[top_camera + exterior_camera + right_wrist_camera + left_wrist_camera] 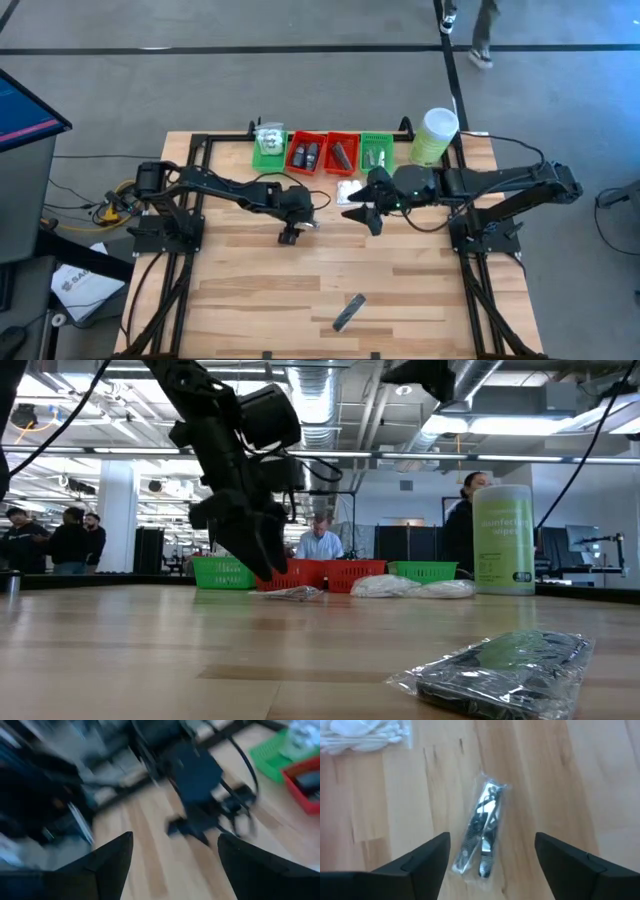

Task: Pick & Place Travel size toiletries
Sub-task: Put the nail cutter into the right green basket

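Observation:
A clear packet with silvery clippers [482, 835] lies flat on the wooden table, just left of centre. My left gripper [492, 841] hovers over it, open, slanting down, one finger on either side and clear of it; the same gripper [289, 237] shows in the high view. A white packet of swabs [365, 735] lies farther back. My right gripper [363, 214] hangs open and empty above the table's middle, near a white packet [348, 190]. A dark wrapped bar [348, 312] lies near the front edge.
Along the far edge stand two green trays [268, 150] [376, 150] and two red trays [305, 152] [341, 152], holding small items. A tall pale green canister [435, 135] stands to their right. People show in the room behind the table.

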`<action>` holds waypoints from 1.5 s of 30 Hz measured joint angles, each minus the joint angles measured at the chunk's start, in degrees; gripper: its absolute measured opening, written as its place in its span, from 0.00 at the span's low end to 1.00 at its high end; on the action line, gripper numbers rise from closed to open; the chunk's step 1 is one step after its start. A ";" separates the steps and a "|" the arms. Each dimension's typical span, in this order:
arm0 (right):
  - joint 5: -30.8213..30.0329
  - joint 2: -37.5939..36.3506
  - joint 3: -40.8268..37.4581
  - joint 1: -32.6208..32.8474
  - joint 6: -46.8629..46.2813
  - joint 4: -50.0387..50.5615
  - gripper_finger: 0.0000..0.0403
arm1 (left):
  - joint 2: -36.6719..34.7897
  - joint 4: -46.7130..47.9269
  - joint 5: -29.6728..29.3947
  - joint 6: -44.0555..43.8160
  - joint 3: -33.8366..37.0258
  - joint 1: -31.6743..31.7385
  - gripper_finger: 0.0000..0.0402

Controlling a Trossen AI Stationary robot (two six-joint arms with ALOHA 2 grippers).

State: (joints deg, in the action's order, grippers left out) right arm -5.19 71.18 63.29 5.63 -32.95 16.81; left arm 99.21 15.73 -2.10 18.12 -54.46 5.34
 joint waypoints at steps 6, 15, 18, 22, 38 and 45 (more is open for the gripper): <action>1.76 -0.76 -4.13 1.33 -5.07 -14.17 0.70 | 2.58 -0.83 0.44 0.05 0.04 0.00 0.72; 2.20 -0.83 -4.11 2.92 -5.55 -20.28 0.70 | 4.13 0.17 1.42 -0.59 -0.15 -0.19 0.71; 2.33 -0.83 -4.11 3.03 -6.06 -20.30 0.70 | 4.00 0.43 0.39 -0.62 -0.11 -0.24 0.68; 2.36 -0.83 -4.11 2.98 -6.10 -20.31 0.70 | 3.71 1.69 -0.63 -3.00 -0.11 -0.65 0.58; 2.36 -0.81 -4.11 2.92 -6.12 -20.30 0.70 | 2.46 3.26 -1.73 -9.69 0.11 -3.77 0.06; 2.36 -0.81 -4.11 2.92 -6.12 -20.32 0.70 | -5.30 2.94 -1.13 -15.54 0.13 -2.19 0.00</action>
State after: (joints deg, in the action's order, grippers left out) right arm -2.83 70.37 59.18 8.56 -39.07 -3.51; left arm 93.91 18.67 -3.23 2.58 -54.33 3.15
